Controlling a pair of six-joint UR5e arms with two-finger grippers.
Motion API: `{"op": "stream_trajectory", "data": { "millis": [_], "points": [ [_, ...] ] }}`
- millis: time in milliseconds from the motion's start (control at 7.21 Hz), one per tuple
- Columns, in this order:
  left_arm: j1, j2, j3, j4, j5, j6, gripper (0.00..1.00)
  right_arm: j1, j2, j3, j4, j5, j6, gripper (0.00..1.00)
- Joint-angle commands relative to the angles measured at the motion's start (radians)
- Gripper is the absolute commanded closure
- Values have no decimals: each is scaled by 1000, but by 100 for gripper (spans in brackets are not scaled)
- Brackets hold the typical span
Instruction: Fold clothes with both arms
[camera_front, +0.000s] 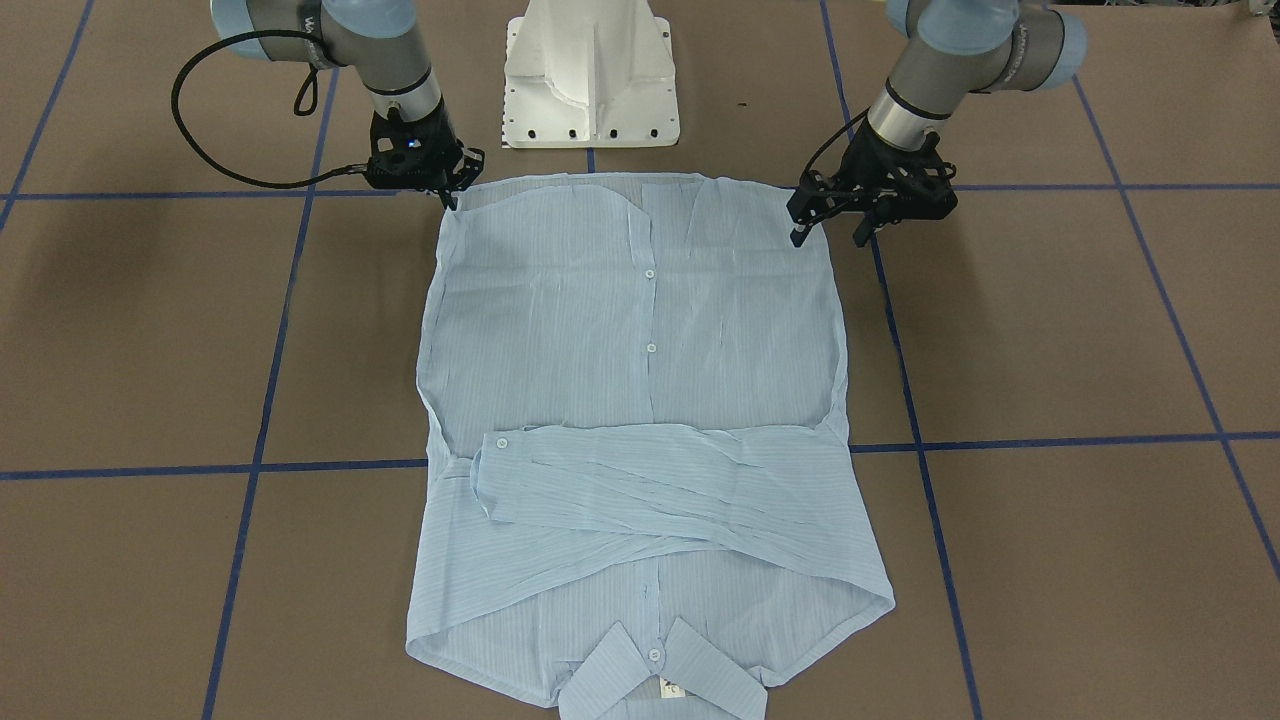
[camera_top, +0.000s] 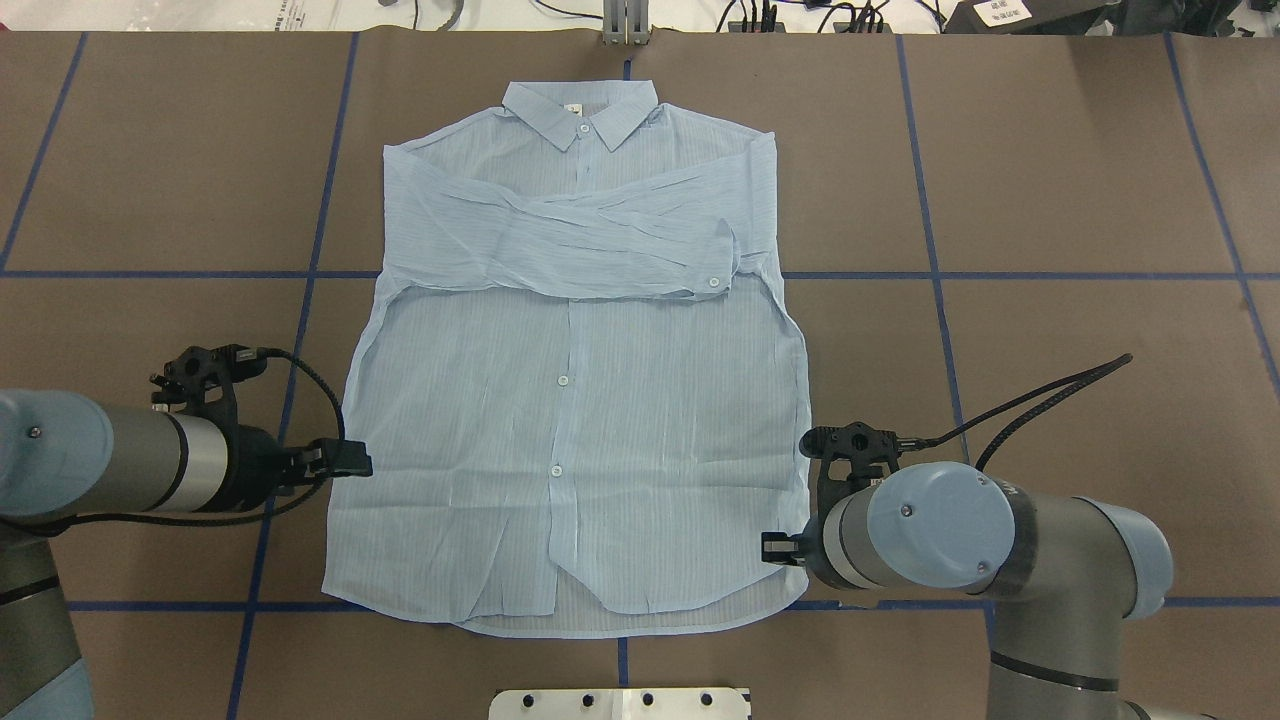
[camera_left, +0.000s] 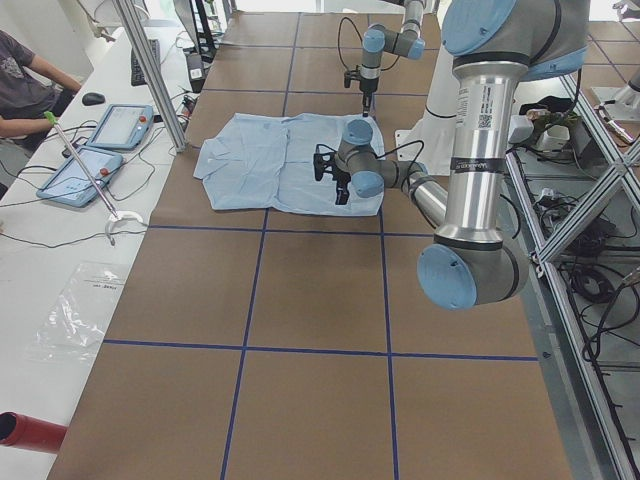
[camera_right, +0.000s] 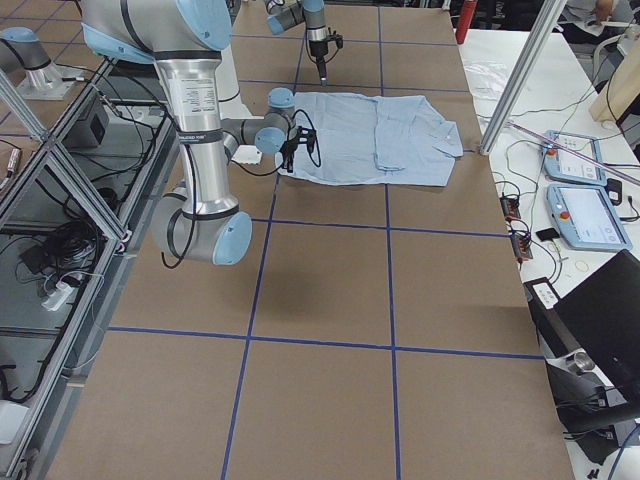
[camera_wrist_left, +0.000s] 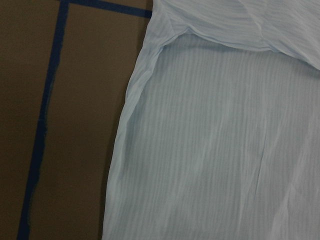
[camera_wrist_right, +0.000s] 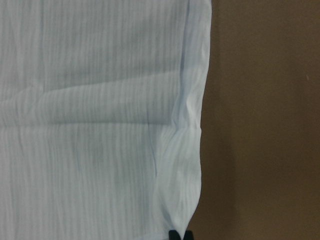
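Observation:
The light-blue shirt (camera_front: 640, 400) (camera_top: 570, 420) lies flat and buttoned on the brown table, collar away from the robot, both sleeves folded across the chest. My left gripper (camera_front: 829, 237) (camera_top: 352, 462) hovers open at the shirt's side edge close to the hem; its wrist view shows only that edge of the shirt (camera_wrist_left: 225, 140), no fingers. My right gripper (camera_front: 450, 195) (camera_top: 775, 548) is at the opposite hem corner. In the right wrist view its fingertips (camera_wrist_right: 181, 235) meet on the shirt's edge (camera_wrist_right: 192, 150).
The white pedestal base (camera_front: 590, 80) (camera_top: 620, 703) stands just behind the hem. Blue tape lines (camera_front: 270, 380) grid the brown tabletop. On the side bench are tablets (camera_left: 100, 130), with a person's arm (camera_left: 30, 85) there, and an aluminium post (camera_right: 520, 75).

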Motion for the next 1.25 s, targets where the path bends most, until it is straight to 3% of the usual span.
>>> {"op": "stream_trajectory", "data": {
  "millis": [0, 555, 1110],
  "points": [
    [124, 26, -1, 1, 54, -125, 1, 11, 0, 9, 0, 5, -1, 100],
    [192, 4, -8, 118, 87, -181, 11, 17, -1, 9, 0, 6, -1, 100],
    [192, 1, -1, 126, 85, -181, 21, 23, -1, 7, 0, 8, -4, 100]
  ]
}}
